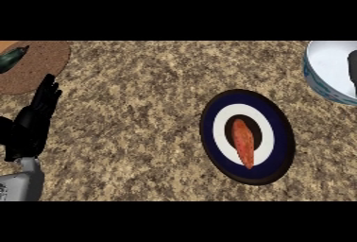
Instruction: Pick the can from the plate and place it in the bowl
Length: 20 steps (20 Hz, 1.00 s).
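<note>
An orange, tapered object that looks like a sweet potato or carrot rather than a can lies on the plate, right of the frame's centre. It rests lengthwise across the plate's dark inner disc and white ring, its narrow end pointing toward the lower edge. The plate is dark blue at the rim and sits flat on the speckled brown counter.

At the upper right corner stands the bowl, white inside with a pale blue patterned wall, cut off by the frame's right edge. A dark shape shows inside it against the right border; what it is cannot be told.

At the left edge the left hand rests on its grey forearm, fingers straight and together, pointing up, holding nothing. Just above it, in the upper left corner, a round brown mat carries a dark green object.
</note>
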Motion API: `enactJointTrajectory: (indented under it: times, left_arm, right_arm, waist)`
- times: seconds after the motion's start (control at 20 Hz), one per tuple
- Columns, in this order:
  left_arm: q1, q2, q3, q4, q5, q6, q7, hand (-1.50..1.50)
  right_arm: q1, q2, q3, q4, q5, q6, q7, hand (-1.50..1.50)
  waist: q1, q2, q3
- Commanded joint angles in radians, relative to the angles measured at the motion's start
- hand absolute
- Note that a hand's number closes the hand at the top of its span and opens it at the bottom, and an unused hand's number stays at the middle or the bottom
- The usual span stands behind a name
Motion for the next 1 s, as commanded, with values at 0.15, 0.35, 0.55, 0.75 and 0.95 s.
enactJointTrajectory:
  times: [0.15, 0.35, 0.55, 0.75, 0.95]
  left_arm:
    - [-0.019, -0.012, -0.01, 0.0, -0.004, -0.004, 0.007, 0.0]
    - [0.007, -0.013, -0.022, -0.046, -0.003, -0.018, 0.007, 0.0]
    - [-0.025, -0.007, -0.011, -0.01, -0.001, -0.02, 0.016, 0.0]
    - [-0.09, 0.022, 0.018, 0.075, 0.004, -0.034, -0.013, 0.0]
    - [-0.024, -0.005, -0.013, -0.018, 0.0, -0.028, 0.005, 0.0]
  right_arm:
    - [-0.024, -0.087, -0.113, 0.261, -0.078, -0.127, -0.2, 1.5]
    - [-0.044, -0.155, -0.163, 0.431, -0.1, -0.201, -0.334, 1.5]
    - [-0.053, -0.181, -0.194, 0.576, -0.111, -0.269, -0.427, 1.5]
    - [-0.067, -0.225, -0.218, 0.673, -0.117, -0.299, -0.499, 1.5]
    - [-0.038, -0.283, -0.219, 0.779, -0.097, -0.124, -0.327, 1.5]
  waist:
    - [0.013, 0.005, 0.0]
    - [0.026, 0.008, 0.001]
    - [0.033, 0.013, 0.002]
    - [0.039, 0.021, 0.002]
    - [0.053, 0.021, 0.003]
